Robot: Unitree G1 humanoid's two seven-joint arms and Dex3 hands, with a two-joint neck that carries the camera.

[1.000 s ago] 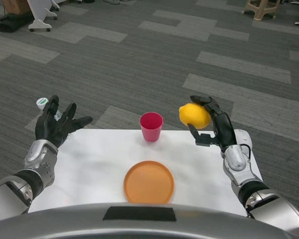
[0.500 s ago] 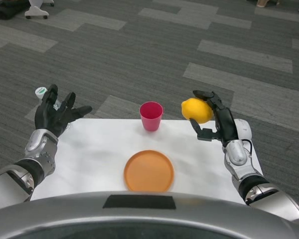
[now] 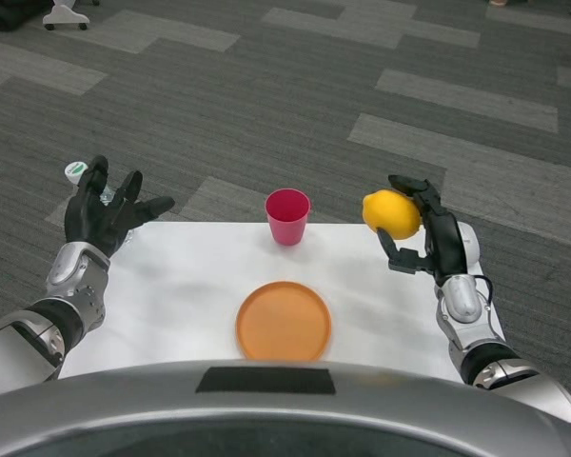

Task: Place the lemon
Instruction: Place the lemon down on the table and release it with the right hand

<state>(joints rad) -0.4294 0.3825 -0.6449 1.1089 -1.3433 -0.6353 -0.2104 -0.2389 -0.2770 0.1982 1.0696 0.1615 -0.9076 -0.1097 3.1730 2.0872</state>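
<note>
We hold the lemon in our right hand, fingers wrapped around its far side, raised above the table near its far right corner. The fruit is bright yellow, smooth and oval. Our left hand hovers over the far left corner, fingers spread, holding nothing. A pink cup stands upright at the far edge's middle; an orange plate lies near the front edge.
</note>
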